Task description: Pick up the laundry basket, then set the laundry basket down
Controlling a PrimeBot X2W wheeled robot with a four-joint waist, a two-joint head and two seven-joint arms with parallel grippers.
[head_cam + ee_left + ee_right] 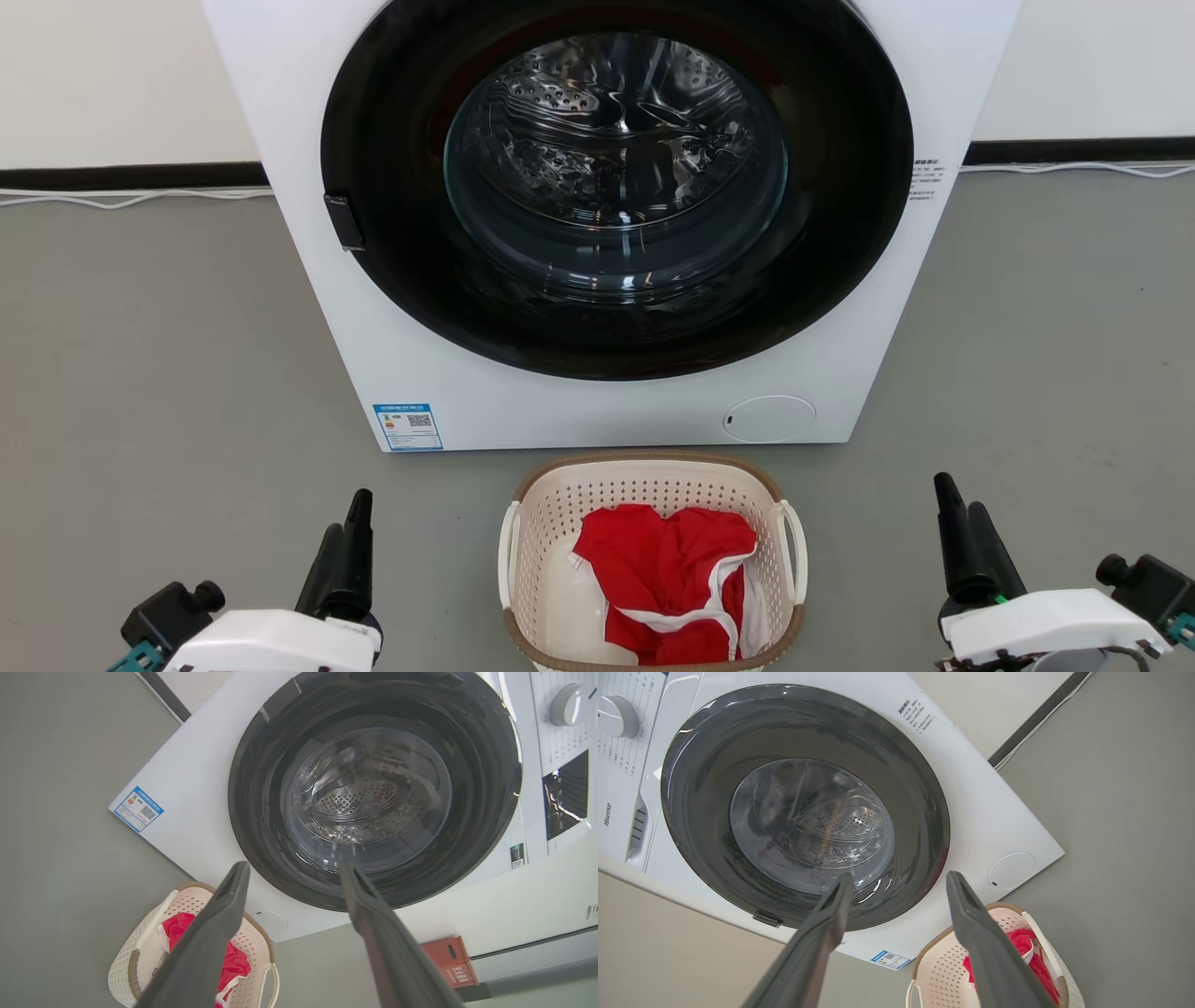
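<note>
Sitting on the floor (pixel 140 373) just before the washing machine (pixel 392 355), the laundry basket (pixel 551 523) holds red cloth (pixel 663 560) — the left claw (pixel 347 513) and right claw (pixel 960 495) are spread wide, apart from it.

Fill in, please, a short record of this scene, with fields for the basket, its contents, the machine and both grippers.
basket: laundry basket, upright on the grey floor, just in front of the washing machine
contents: red garment with white trim
machine door: looks shut
left gripper: open, empty, to the basket's left, apart from it
right gripper: open, empty, to the basket's right, apart from it
task stage: basket not yet picked up
</note>
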